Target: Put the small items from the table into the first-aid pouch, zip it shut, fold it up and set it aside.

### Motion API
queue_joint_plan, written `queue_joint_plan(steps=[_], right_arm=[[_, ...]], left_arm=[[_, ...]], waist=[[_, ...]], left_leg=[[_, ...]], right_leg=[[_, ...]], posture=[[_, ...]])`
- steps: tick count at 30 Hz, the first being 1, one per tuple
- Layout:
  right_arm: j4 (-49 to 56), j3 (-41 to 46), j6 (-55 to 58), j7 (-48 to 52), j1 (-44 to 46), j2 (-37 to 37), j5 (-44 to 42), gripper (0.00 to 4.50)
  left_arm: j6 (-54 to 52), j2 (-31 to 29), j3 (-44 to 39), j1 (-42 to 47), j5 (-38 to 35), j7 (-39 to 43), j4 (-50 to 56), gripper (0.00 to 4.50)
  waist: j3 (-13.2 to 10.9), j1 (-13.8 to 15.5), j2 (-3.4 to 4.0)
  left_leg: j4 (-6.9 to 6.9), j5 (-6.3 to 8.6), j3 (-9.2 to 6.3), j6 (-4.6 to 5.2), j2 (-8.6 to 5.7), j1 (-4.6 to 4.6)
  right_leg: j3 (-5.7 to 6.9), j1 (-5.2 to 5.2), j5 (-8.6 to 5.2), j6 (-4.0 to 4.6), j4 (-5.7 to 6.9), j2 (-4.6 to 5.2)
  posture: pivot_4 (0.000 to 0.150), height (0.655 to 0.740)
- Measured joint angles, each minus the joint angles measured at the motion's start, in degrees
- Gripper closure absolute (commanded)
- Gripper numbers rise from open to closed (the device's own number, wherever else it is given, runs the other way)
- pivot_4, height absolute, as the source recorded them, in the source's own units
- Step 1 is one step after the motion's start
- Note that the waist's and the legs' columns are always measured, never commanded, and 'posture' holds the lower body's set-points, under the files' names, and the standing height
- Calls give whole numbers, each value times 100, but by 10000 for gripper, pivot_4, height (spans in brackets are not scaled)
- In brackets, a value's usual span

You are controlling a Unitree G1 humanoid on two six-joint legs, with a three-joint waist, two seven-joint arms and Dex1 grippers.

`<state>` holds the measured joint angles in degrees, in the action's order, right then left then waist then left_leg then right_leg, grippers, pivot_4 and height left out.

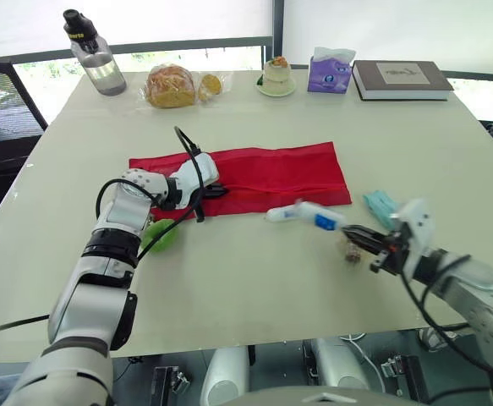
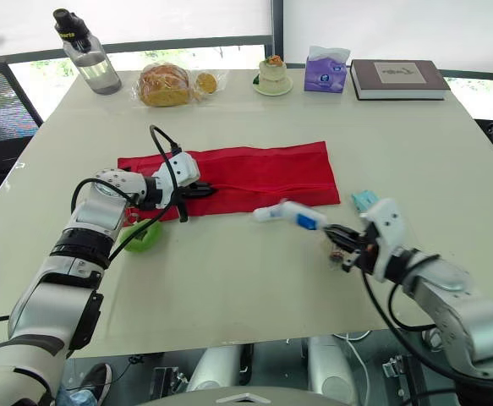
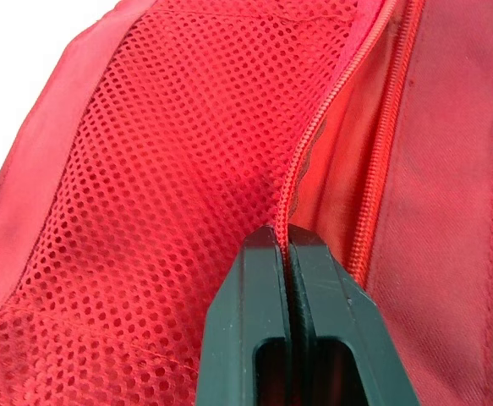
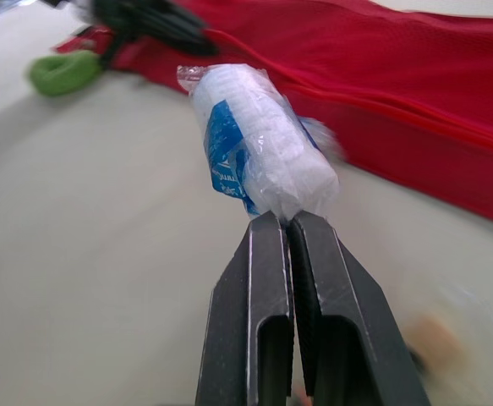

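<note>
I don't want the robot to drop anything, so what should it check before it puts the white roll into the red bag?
1. Right fingers gripping the bandage roll: ok, shut on its wrapper end.
2. Left fingers holding the pouch by its zipper edge: ok, shut on it.
3. Opening wide enough for the roll: cannot tell.
4. Roll above the opening: not ok, it hangs over the table beside the pouch's near edge.
5. Other small items packed: not ok, the green item, teal item and small brownish item lie on the table.
</note>
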<state>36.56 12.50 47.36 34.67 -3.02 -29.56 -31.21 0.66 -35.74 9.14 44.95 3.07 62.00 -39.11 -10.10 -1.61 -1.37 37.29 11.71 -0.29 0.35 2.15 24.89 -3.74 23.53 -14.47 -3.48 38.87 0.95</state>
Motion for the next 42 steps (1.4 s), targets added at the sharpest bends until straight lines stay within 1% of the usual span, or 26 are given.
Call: queue_joint_plan(steps=[3, 7, 11, 15, 16, 19, 22, 23, 25, 29, 34, 42], right_arm=[[14, 417, -17, -182, -422, 27, -67, 43965], [-18, 1082, -157, -499, -928, 277, -132, 43965], [-48, 1175, -255, -622, -1454, 320, -73, 43965], [-59, 1022, -297, -714, -1607, 360, -5, 43965], [-58, 981, -312, -714, -1631, 355, 21, 41657], [-58, 789, -380, -690, -1724, 347, 66, 31889], [-58, 743, -566, -570, -1825, 163, 180, 16915], [-61, 734, -720, -468, -1881, -3, 274, 13817], [-82, 695, -1003, -303, -1950, -176, 431, 13817], [-261, 564, -1379, -246, -1900, -198, 659, 13817], [-564, 414, -1531, -384, -1581, -193, 920, 13817], [-665, 318, -1651, -360, -1391, -252, 1086, 13817]], left_arm=[[62, 35, 2, 38, 6, -17, -87, 45000], [149, 68, 28, 130, 12, -24, -224, 45000], [260, 103, 38, 187, 18, -28, -385, 45000], [353, 145, 41, 218, 26, -50, -491, 45000], [361, 151, 41, 221, 26, -51, -502, 45000], [397, 172, 44, 280, 35, -51, -590, 45000], [473, 177, 44, 315, 66, -56, -668, 45000], [487, 181, 43, 315, 71, -57, -688, 45000], [508, 188, 43, 315, 72, -67, -710, 45000], [539, 218, 43, 315, 76, -88, -722, 45000], [589, 228, 42, 318, 83, -96, -750, 45000], [595, 281, 43, 368, 130, -99, -793, 45000]], waist=[[0, -2, 0], [0, 19, 0], [0, 58, 0], [1, 67, 1], [1, 68, 1], [1, 73, 1], [0, 74, 1], [1, 75, 0], [1, 76, 0], [1, 82, 0], [1, 87, 0], [1, 99, 0]], left_leg=[[0, 0, 1, 0, 0, 1], [0, 0, 6, 0, 0, 0], [0, 0, 5, 0, 0, -1], [1, 0, 8, 0, 0, -3], [0, 0, 8, 0, 0, -2], [1, 0, 8, 0, 0, -2], [2, 0, 9, 0, 0, -2], [2, 0, 9, 0, 0, -2], [2, 0, 8, 0, 0, -3], [2, 0, 7, 0, 0, -3], [3, 0, 8, 0, 0, -3], [4, 0, 8, 0, -1, -2]], right_leg=[[-1, 0, 0, 0, 0, 0], [-6, 0, 0, -1, -1, 1], [-5, 0, 0, 0, -1, 0], [-8, -1, -1, -1, -1, 0], [-8, -1, -1, -1, -1, 0], [-8, -1, -1, -1, -2, 0], [-8, -1, -1, -1, -2, 1], [-9, -1, -1, -1, -2, 1], [-8, -1, -1, -2, -2, 0], [-8, -2, -1, -2, -1, -1], [-8, -2, -1, -1, -1, 0], [-7, -4, -1, -1, -2, 0]], posture=[[1500, 7400], [1500, 7400], [1500, 7400], [1500, 7400], [1500, 7400], [1500, 7400], [1500, 7400], [1500, 7400], [1500, 7400], [1500, 7400], [1500, 7400], [1500, 7400]])
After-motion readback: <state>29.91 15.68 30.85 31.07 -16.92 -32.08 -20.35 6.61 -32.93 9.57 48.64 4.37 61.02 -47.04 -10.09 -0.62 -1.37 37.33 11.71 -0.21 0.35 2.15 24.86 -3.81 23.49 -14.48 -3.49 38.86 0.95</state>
